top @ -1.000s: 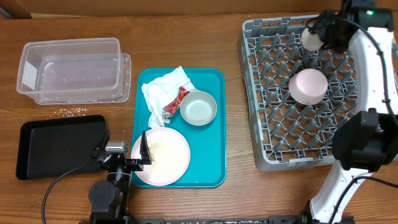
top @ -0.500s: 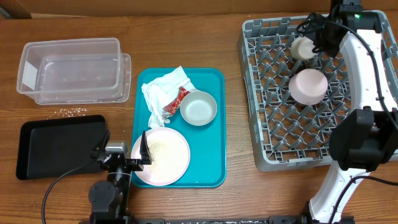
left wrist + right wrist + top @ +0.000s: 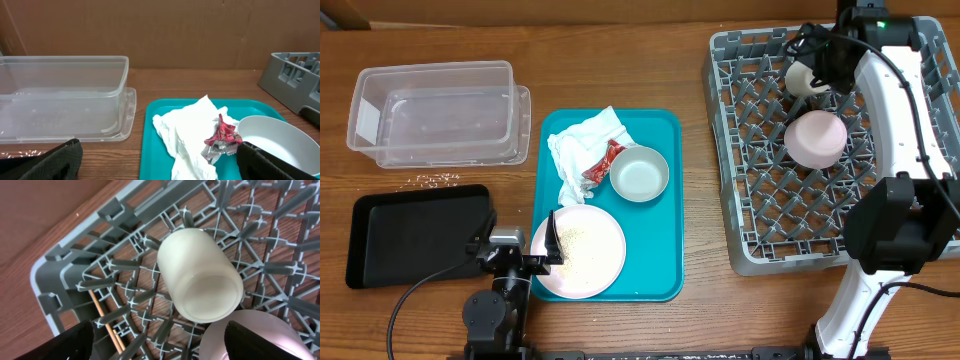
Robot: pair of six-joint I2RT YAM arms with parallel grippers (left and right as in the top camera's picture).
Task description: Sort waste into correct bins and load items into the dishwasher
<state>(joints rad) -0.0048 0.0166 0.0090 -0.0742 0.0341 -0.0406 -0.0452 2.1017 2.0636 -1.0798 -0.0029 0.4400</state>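
The right gripper (image 3: 160, 347) stands wide, its dark fingers spread to the two sides of the wrist view and closed on nothing. Just ahead of it, apart from both fingers, the small white cylindrical cup (image 3: 200, 275) sits tilted among the upright pegs (image 3: 186, 217) near the far rim of the large square grey plastic dish rack (image 3: 65, 265). What looks like the cup's base is turned up towards the camera. Just beside it, nearer the rack's middle, a small pale-pink bowl (image 3: 250, 337) appears to rest upside down; I cannot tell whether the two touch.

The cup looks light, stiff and smooth-walled, so it is probably slippery and could chip against the pegs. If it needs resetting, the surest hold is across its round wall near mid-height.

Well apart across the table, the left gripper (image 3: 160, 162) hangs wide and empty at the large teal plastic tray (image 3: 150, 125). It faces a crumpled white paper napkin (image 3: 182, 132) and a small red foil packet (image 3: 222, 135).
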